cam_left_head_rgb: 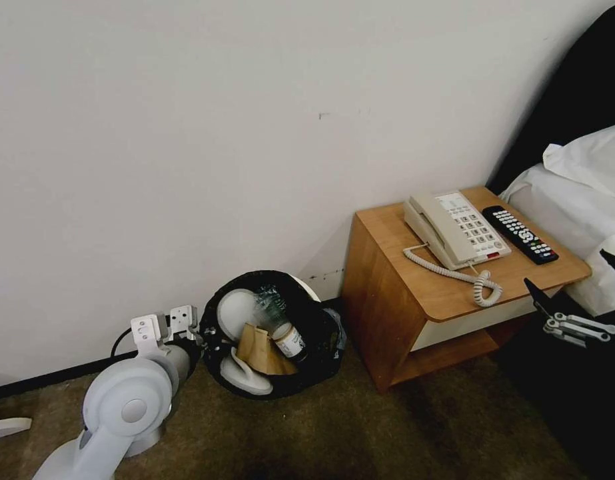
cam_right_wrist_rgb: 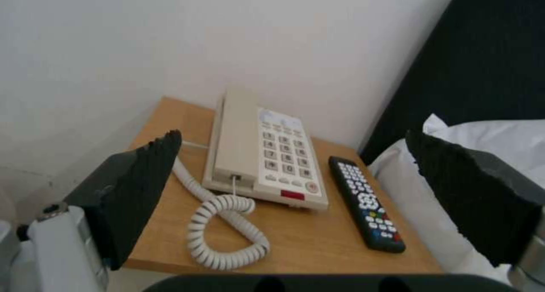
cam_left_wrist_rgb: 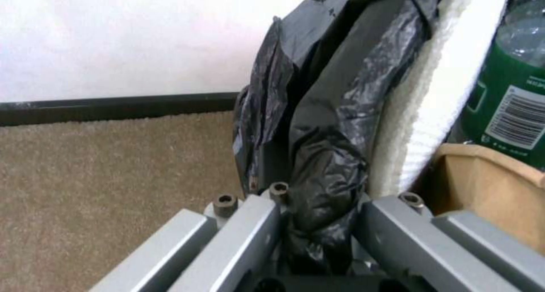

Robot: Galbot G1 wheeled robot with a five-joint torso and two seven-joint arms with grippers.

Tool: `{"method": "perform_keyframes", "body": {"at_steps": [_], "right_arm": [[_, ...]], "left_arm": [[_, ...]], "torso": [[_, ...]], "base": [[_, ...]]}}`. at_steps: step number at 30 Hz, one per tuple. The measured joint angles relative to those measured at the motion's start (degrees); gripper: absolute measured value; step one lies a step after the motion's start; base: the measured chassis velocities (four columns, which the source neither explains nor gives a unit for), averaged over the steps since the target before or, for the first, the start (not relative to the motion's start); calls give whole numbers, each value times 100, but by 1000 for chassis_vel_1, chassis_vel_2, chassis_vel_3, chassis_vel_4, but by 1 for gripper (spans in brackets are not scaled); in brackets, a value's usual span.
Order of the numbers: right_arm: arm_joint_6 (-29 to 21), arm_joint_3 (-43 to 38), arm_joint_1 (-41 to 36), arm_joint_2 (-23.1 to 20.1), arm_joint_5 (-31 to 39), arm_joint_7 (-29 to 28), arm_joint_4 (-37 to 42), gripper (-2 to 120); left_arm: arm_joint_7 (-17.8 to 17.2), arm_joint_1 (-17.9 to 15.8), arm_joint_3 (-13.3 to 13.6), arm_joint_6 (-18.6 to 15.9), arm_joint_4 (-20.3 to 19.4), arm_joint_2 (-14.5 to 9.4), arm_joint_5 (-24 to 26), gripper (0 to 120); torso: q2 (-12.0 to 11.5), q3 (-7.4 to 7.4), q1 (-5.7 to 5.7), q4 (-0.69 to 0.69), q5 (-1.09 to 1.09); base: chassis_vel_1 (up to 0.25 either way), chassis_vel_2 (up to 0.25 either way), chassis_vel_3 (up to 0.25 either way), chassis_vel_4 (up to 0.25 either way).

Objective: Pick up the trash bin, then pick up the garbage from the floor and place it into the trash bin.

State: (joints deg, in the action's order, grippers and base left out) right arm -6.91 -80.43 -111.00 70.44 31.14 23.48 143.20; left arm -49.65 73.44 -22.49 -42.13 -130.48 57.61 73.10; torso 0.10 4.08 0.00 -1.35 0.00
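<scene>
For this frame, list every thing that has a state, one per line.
trash bin: on the carpet by the wall, tilted, bag-lined, full of litter
left claw: shut on the trash bin's rim
right claw: open, empty, in front of the nightstand
slippers: inside the bin
green bottle: inside the bin
phone: handset on its cradle
remote: lying flat beside the phone

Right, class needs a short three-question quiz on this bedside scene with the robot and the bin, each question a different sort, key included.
1. True or false: the left gripper is clamped on the trash bin rim.
2. What lies beside the phone on the nightstand?
A) a remote B) a cup C) a book
3. Fill in: the right gripper is ____, holding nothing.

Key: 1 true; 2 A, the remote; 3 open.
</scene>
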Motion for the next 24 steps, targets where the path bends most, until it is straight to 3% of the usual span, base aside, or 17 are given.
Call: {"method": "perform_keyframes", "body": {"at_steps": [24], "right_arm": [[167, 105, -7, 103, -219, 206, 8, 100]], "left_arm": [[-24, 204, -68, 0, -244, -48, -30, 0]], "torso": [[0, 0, 0, 0, 0]], "base": [[0, 0, 0, 0]]}}
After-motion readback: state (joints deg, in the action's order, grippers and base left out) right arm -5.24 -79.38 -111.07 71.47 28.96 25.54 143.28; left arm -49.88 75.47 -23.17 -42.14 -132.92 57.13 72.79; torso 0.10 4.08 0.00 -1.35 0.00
